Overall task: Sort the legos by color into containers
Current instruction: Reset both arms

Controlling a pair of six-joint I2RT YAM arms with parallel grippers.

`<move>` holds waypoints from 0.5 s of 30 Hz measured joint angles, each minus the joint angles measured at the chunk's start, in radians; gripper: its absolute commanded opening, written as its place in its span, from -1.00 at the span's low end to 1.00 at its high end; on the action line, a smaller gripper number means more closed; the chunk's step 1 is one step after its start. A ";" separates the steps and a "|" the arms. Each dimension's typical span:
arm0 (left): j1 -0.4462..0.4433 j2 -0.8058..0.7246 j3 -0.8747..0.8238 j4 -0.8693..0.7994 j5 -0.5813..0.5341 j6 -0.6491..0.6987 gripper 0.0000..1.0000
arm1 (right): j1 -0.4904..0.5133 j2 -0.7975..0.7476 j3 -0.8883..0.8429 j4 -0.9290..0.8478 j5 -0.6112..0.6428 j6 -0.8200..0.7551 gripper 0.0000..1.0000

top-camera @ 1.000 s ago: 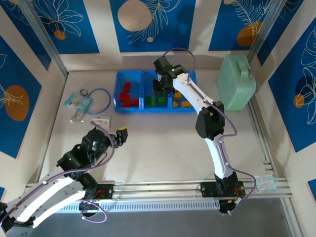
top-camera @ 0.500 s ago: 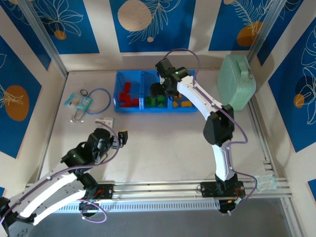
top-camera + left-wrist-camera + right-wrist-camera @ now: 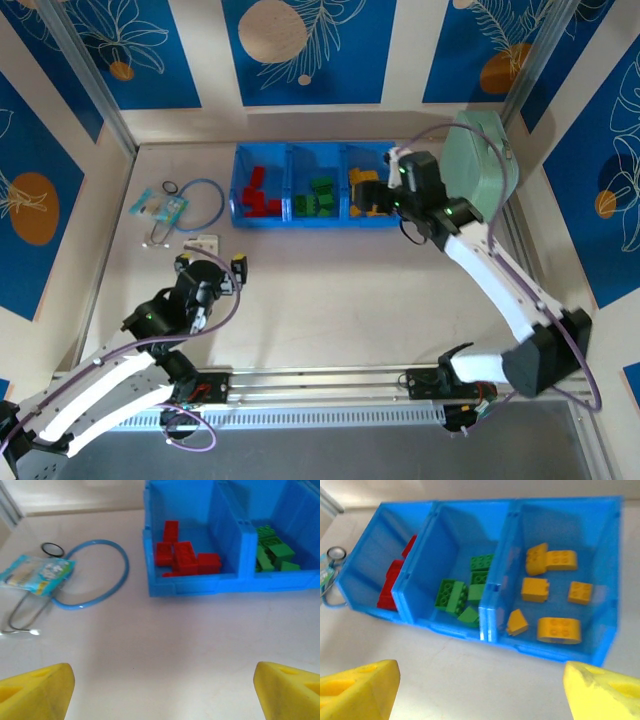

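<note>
Red legos [image 3: 258, 192] lie in the tray's [image 3: 315, 222] left compartment, green [image 3: 316, 197] in the middle, yellow [image 3: 535, 589] in the right, at the table's [image 3: 330, 290] far edge. Right gripper [image 3: 368, 193] hangs by the tray's right end, left gripper [image 3: 212, 262] toward the near left; both stand wide apart, empty

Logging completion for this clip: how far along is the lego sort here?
Done, apparently: red legos lie in the left compartment of the tray, green legos in the middle, yellow legos in the right. In hand: nothing; left gripper and right gripper are open, empty. Left: nothing apparent; every visible brick is binned.
</note>
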 measured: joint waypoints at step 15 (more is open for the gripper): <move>0.000 -0.110 -0.150 0.224 -0.379 0.239 0.99 | -0.051 -0.554 -0.657 0.321 0.351 -0.122 0.98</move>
